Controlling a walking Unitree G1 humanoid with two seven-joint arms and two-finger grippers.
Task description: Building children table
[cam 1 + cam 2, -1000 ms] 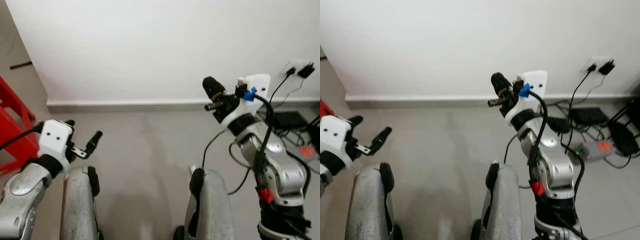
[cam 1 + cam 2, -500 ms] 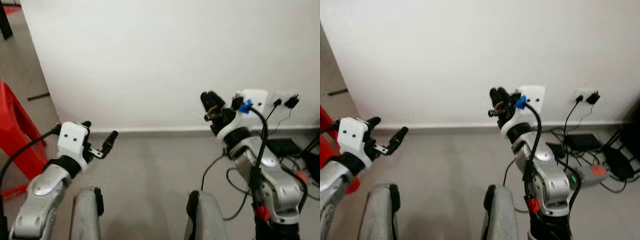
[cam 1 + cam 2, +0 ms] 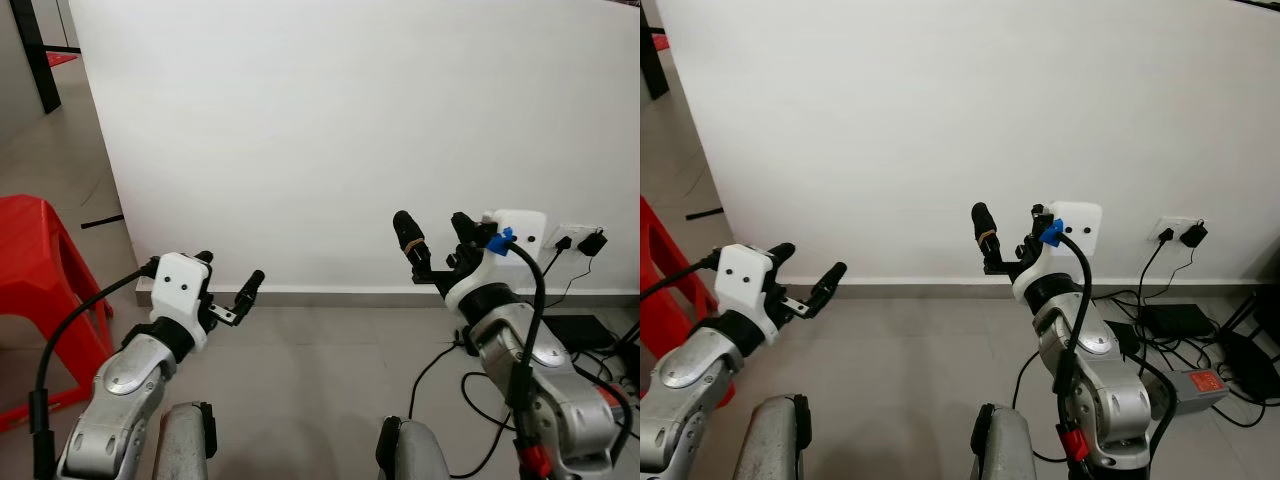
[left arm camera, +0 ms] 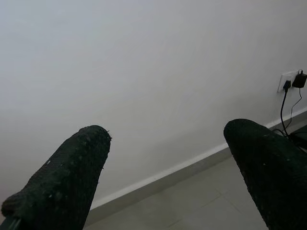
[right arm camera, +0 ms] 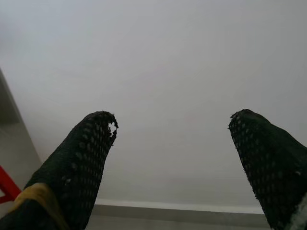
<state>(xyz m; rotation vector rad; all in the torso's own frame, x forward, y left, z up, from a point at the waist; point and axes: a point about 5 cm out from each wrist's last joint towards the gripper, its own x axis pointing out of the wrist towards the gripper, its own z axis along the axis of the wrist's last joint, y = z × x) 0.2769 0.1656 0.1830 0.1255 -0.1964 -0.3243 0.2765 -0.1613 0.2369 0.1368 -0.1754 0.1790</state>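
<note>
White wall at 12 o'clock | left gripper fingers spread, empty | right gripper fingers spread, empty | red stool at 9 o'clock

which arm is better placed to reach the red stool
Left, probably. The red stool stands on the robot's left side, near the open left claw. The right claw, also open, is raised on the far side, toward the wall sockets.

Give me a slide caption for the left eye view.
Both claws, left and right, open toward a white wall.
</note>
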